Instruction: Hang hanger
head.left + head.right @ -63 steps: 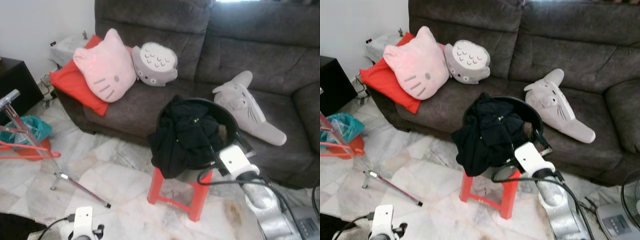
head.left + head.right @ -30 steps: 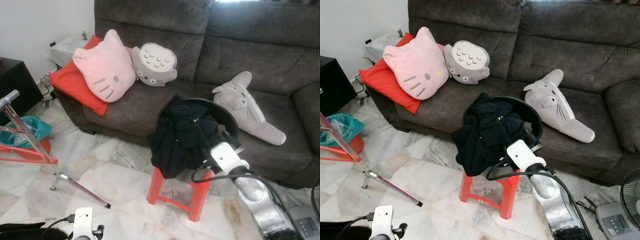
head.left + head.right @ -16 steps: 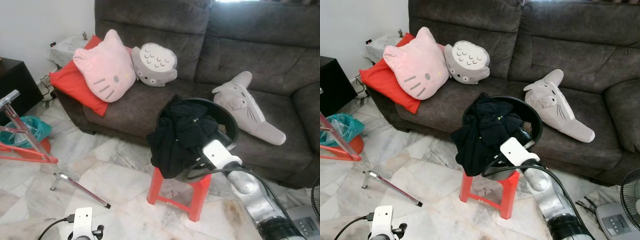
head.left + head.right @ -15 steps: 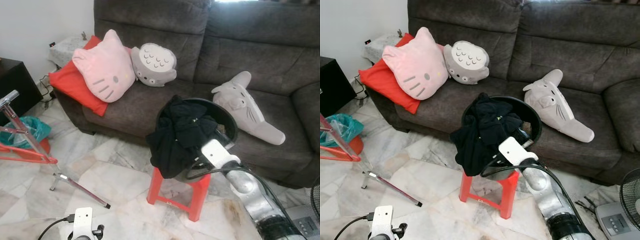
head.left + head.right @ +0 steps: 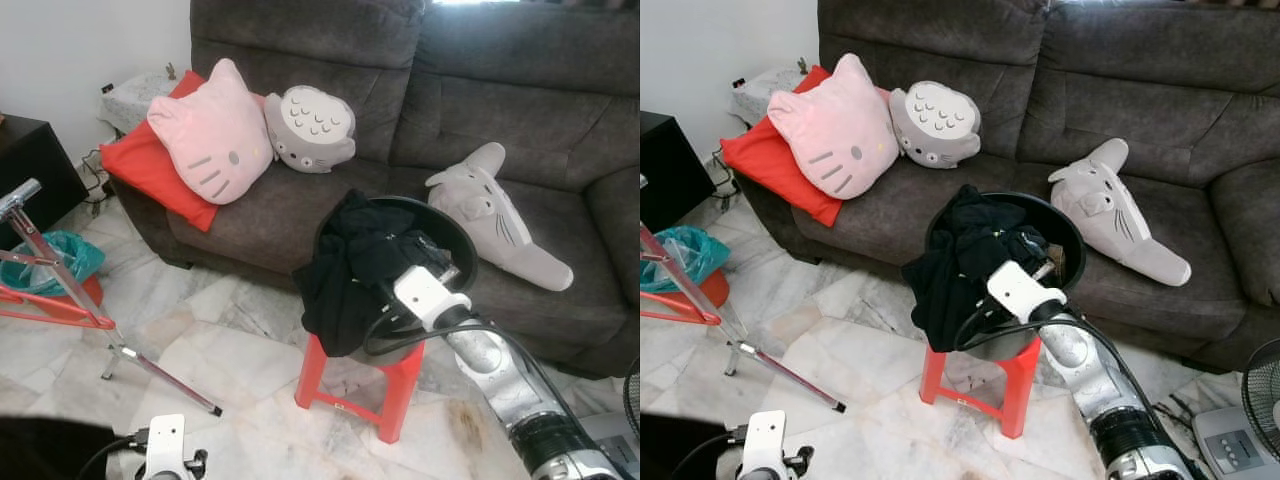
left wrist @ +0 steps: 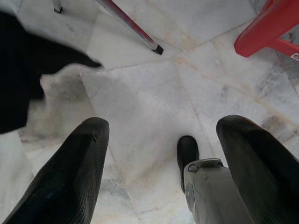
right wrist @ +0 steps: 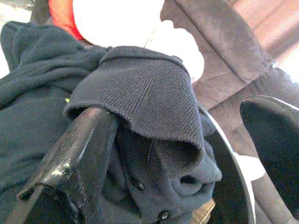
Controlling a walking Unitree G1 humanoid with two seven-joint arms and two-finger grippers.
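Right tool [image 7: 187, 154]: at the black basin, over the heap of dark clothing; fingers [image 7: 79, 154] spread wide, dark cloth between them but not gripped; one finger lies against a ribbed knit fold, the other stands apart over the basin's far rim.
Right arm [image 5: 490, 365]: silver, reaching forward from lower right; white wrist housing [image 5: 425, 290] at the basin's near rim, a black cable looping beneath it.
Left tool [image 6: 159, 163]: low over the floor; fingers [image 6: 70, 172] parted, holding nothing; the robot's own foot below.
Dark clothing [image 5: 350, 270]: black garments piled in the basin, one part spilling over the side toward the robot's left; buttons seen in the right wrist view.
Hanger: cannot be made out among the clothing.
Black basin [image 5: 455, 240]: round, seated on the red stool.
Red stool [image 5: 385, 385]: plastic, on the floor, just before the sofa.
Floor [image 5: 230, 360]: pale marble tiles.
Sofa [image 5: 500, 110]: dark grey, behind the stool.
Pink cat cushion [image 5: 210, 135]: on the sofa's left end, leaning on a red cushion [image 5: 140, 165].
Grey owl cushion [image 5: 310, 125]: touching the pink one, against the backrest.
Grey plush [image 5: 495, 215]: long-eared, lying on the seat, right of the basin.
Metal stand [image 5: 70, 290]: slanted legs on the floor at far left, with red bars.
Teal bag [image 5: 50, 255]: behind the stand, near a black cabinet [image 5: 30, 170].
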